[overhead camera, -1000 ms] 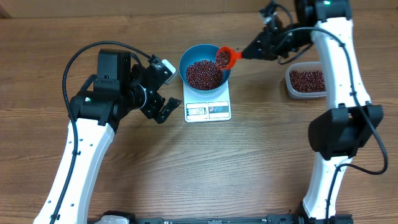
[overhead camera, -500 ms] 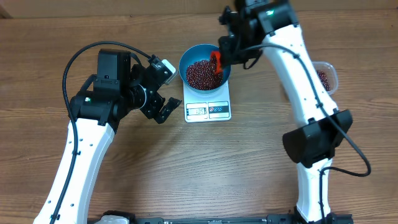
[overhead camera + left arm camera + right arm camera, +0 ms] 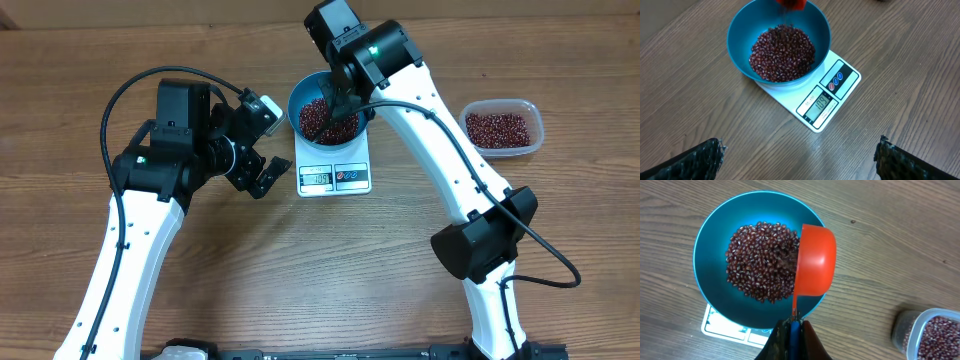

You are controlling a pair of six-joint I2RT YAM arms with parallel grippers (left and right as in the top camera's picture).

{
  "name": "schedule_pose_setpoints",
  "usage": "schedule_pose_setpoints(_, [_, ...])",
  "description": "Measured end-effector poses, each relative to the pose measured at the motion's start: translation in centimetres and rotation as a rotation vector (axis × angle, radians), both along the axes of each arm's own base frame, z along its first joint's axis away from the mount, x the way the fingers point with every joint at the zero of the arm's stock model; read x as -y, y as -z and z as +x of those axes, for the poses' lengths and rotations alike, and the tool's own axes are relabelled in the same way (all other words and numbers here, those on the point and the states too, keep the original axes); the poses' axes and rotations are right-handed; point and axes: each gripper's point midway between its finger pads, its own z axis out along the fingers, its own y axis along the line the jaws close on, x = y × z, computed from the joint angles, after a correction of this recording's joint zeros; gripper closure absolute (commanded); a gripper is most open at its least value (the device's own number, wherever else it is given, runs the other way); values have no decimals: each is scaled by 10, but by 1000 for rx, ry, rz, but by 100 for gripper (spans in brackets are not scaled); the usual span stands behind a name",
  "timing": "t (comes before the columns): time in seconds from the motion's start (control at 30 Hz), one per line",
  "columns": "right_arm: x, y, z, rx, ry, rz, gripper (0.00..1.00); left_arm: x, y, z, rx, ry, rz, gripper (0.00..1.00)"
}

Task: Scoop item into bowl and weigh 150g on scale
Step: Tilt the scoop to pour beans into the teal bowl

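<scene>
On the bench (image 3: 400, 280), mid far edge, the scale (image 3: 827, 102) carries the bowl (image 3: 710, 245), already holding a good heap of beans (image 3: 782, 52). The tub (image 3: 502, 128), toward the right edge, holds more. The right pincer (image 3: 792, 325), clamped on the red scoop (image 3: 815, 255), tips it over the bowl. The left pincer (image 3: 799, 160) hangs wide and empty. The display seems short of target, so more scooping is likely needed.

Left arm bent at the elbow, wrist angled inward; left gripper (image 3: 268, 143) jaws spread wide. Right arm stretched forward and across toward centre; right gripper (image 3: 792, 330) pinched tight on orange scoop (image 3: 815, 260) handle.
</scene>
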Motion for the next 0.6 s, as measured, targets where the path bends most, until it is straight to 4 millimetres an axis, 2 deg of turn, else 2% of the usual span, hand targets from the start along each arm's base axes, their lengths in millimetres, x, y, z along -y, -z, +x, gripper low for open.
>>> schedule_pose_setpoints(0.3, [3, -1, 2, 14, 9, -17, 96, 0, 0, 0, 0, 0, 0, 0])
schedule_pose_setpoints(0.6, [-5, 2, -1, -36, -13, 67, 96, 0, 0, 0, 0, 0, 0, 1])
